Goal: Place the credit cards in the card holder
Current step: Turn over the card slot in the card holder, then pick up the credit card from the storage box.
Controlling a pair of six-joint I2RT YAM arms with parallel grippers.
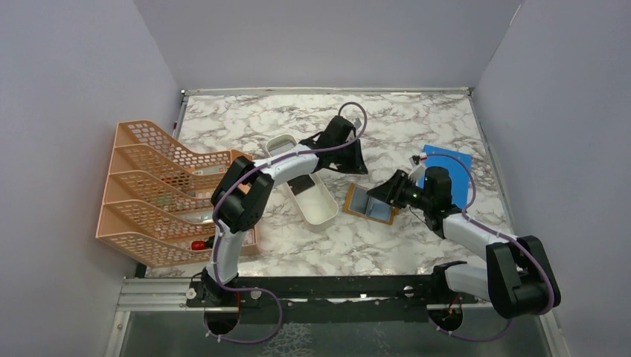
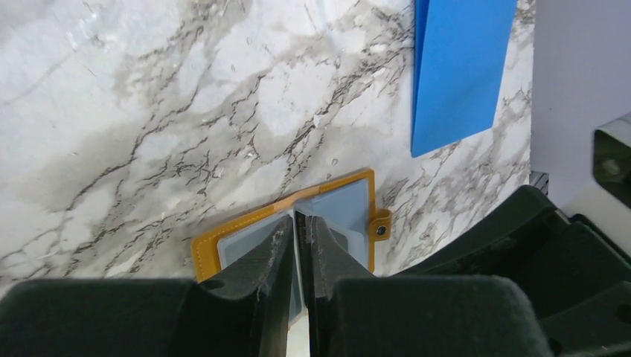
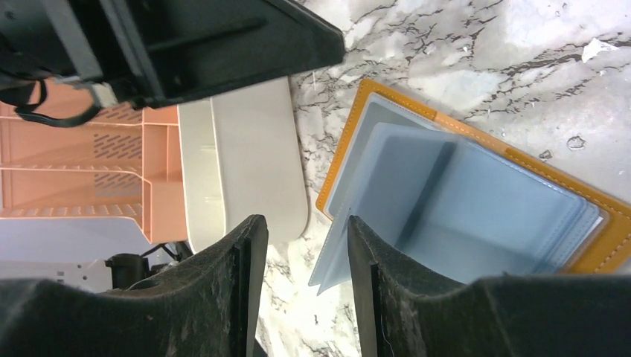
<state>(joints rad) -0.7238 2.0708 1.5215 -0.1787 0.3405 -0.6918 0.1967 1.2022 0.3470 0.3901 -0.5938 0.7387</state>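
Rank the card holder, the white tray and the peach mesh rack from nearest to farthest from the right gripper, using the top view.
1. Card holder: lying open right at the tips of the right gripper.
2. White tray: next over, near the table's middle, just left of the holder.
3. Peach mesh rack: farthest, at the table's left edge.

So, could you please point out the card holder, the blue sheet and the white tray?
Card holder (image 1: 364, 202): top view, on its open grey pockets.
Blue sheet (image 2: 457, 67): left wrist view, on its middle.
White tray (image 3: 257, 156): right wrist view, on its bare pale surface.
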